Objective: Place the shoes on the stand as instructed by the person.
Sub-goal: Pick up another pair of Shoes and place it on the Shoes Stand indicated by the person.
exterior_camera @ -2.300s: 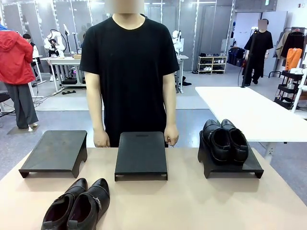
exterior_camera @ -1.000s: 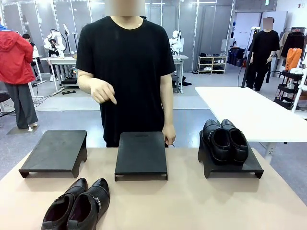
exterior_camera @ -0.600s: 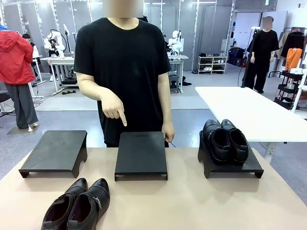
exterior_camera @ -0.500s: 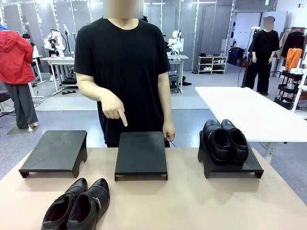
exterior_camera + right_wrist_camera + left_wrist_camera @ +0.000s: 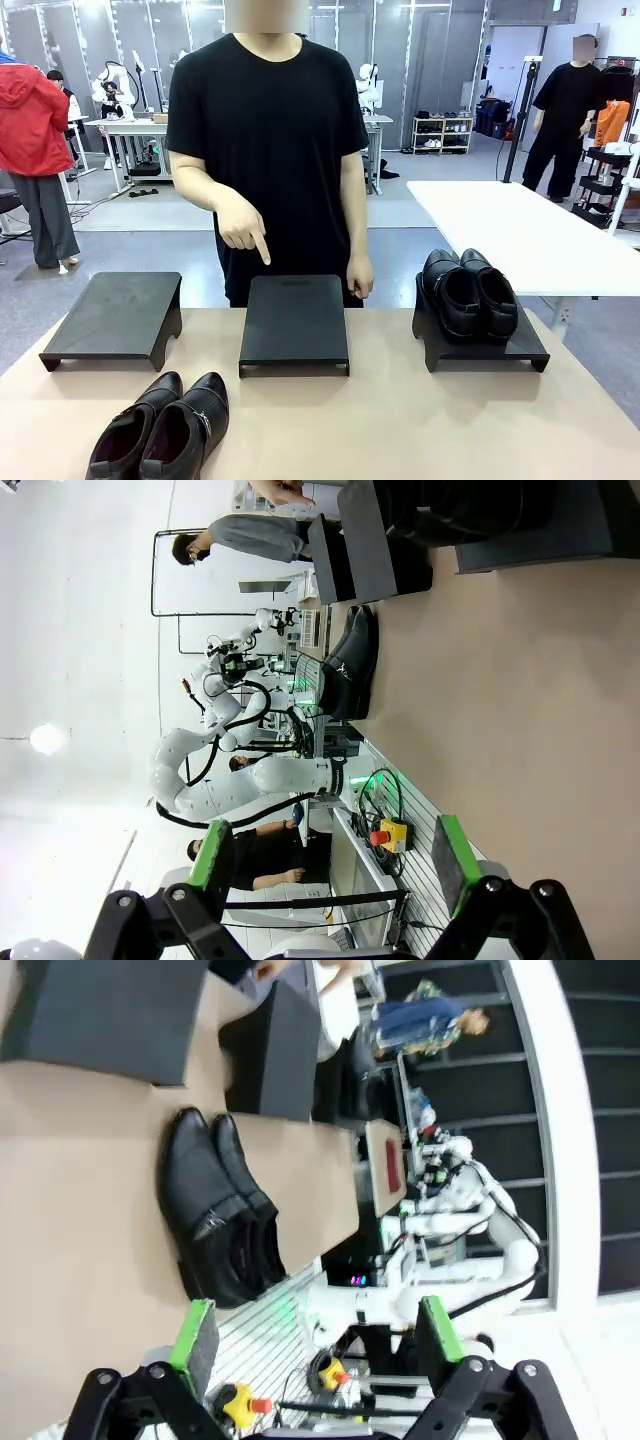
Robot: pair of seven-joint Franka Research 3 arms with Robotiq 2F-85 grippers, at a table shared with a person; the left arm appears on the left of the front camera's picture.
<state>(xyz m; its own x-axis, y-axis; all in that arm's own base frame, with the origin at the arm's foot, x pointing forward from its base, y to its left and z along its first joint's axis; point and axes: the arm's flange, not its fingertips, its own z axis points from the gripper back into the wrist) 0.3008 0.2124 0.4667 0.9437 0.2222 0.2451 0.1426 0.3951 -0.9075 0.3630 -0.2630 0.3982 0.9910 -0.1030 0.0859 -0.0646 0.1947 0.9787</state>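
Note:
One pair of glossy black shoes (image 5: 160, 428) lies on the tan table at the front left. The other pair of shoes (image 5: 470, 292) stands on the right black stand (image 5: 500, 350). The person (image 5: 268, 130) stands behind the table, and one hand (image 5: 243, 230) points a finger down at the bare middle stand (image 5: 294, 320). In the left wrist view my left gripper (image 5: 318, 1332) is open and holds nothing, well short of the near shoes (image 5: 215, 1210). My right gripper (image 5: 330, 858) is open too, far from the near shoes (image 5: 350, 665).
A third black stand (image 5: 112, 315) sits bare at the table's left. The person's other hand (image 5: 358, 276) rests by the middle stand's far right corner. A white table (image 5: 520, 235) stands behind on the right.
The person's raised hand has come down and now points at the middle stand. The shoes and stands have not moved. Both grippers stay open.

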